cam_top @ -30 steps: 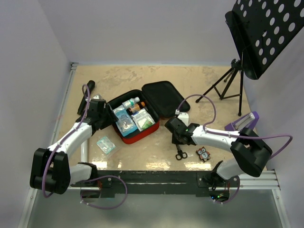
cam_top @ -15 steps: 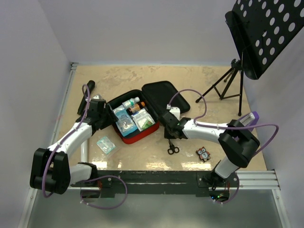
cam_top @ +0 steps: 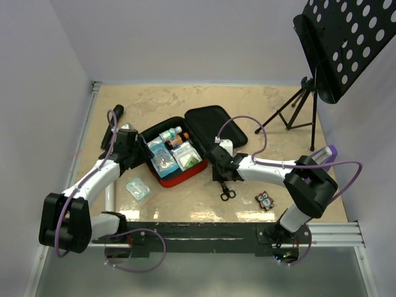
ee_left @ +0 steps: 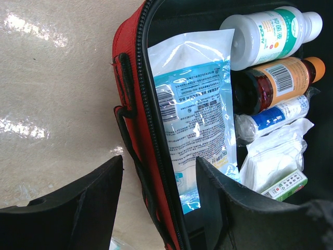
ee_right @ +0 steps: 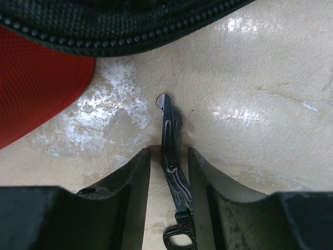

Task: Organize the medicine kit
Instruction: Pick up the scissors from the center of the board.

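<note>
The kit [cam_top: 176, 177] lies open on the table [cam_top: 154, 102], left of centre, red base toward me. Its black-lined lid [cam_top: 213, 127] is folded flat behind and to the right.

My left gripper [ee_left: 158, 164] stands wide and astride the base's left wall. One finger [ee_left: 67, 208] is outside over the table, the other [ee_left: 244, 208] inside above the contents. I see bare table between the outer finger and the wall, so nothing is clamped.

Inside, a foil pack [ee_left: 195, 104] lies along that wall. Beside it are a white bottle [ee_left: 265, 34], a brown bottle [ee_left: 276, 80], a small blue-and-white tube [ee_left: 270, 117], a white gauze pack [ee_left: 276, 156] and a green-and-white box [ee_left: 285, 183].

My right gripper [ee_right: 169, 151] is low over the table just right of the base, below the lid. Its jaws stand narrowly apart either side of the scissors [ee_right: 167, 125]. A gap shows on both sides, so it is not gripping them. The scissors lie on the table, tip toward the kit and handles toward me.

A loose pack [cam_top: 137, 189] sits on the table near the base's front left. A small patterned card [cam_top: 265, 200] lies right of the scissors. A music stand [cam_top: 346, 43] stands at the far right.
</note>
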`<state>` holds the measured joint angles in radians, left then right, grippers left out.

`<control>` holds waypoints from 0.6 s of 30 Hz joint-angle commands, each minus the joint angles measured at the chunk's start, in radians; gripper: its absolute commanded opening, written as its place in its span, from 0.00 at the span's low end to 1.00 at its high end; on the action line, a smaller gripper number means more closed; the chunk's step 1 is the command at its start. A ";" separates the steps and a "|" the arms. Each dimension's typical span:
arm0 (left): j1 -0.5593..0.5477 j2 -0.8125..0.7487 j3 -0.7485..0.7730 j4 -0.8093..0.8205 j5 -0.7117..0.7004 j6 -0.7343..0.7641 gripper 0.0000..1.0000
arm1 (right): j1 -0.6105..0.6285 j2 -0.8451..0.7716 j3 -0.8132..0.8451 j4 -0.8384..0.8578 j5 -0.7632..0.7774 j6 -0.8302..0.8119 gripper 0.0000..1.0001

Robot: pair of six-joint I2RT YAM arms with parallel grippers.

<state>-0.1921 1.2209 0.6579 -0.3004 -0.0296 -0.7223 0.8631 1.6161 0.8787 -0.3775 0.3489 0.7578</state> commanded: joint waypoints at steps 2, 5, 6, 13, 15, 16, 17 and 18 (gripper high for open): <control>0.003 -0.017 0.003 0.027 0.008 -0.003 0.62 | 0.007 -0.001 -0.018 -0.015 -0.005 -0.029 0.36; 0.003 -0.017 0.003 0.027 0.008 -0.003 0.62 | 0.008 -0.002 -0.029 -0.017 -0.013 -0.028 0.34; 0.003 -0.017 0.002 0.027 0.008 -0.003 0.62 | 0.010 -0.010 -0.030 -0.021 -0.014 -0.025 0.36; 0.005 -0.015 0.000 0.029 0.013 -0.005 0.62 | 0.017 -0.038 -0.040 -0.040 -0.025 -0.038 0.36; 0.003 -0.015 0.002 0.030 0.011 -0.005 0.62 | 0.017 -0.029 -0.043 -0.037 -0.025 -0.043 0.33; 0.003 -0.015 0.000 0.029 0.011 -0.005 0.62 | 0.017 -0.024 -0.044 -0.034 -0.025 -0.044 0.31; 0.005 -0.015 0.000 0.030 0.011 -0.005 0.62 | 0.017 -0.019 -0.044 -0.032 -0.027 -0.044 0.30; 0.005 -0.014 0.002 0.029 0.011 -0.005 0.62 | 0.017 -0.016 -0.044 -0.029 -0.025 -0.048 0.28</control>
<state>-0.1921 1.2209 0.6579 -0.3004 -0.0292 -0.7223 0.8761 1.5925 0.8539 -0.3912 0.3450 0.7250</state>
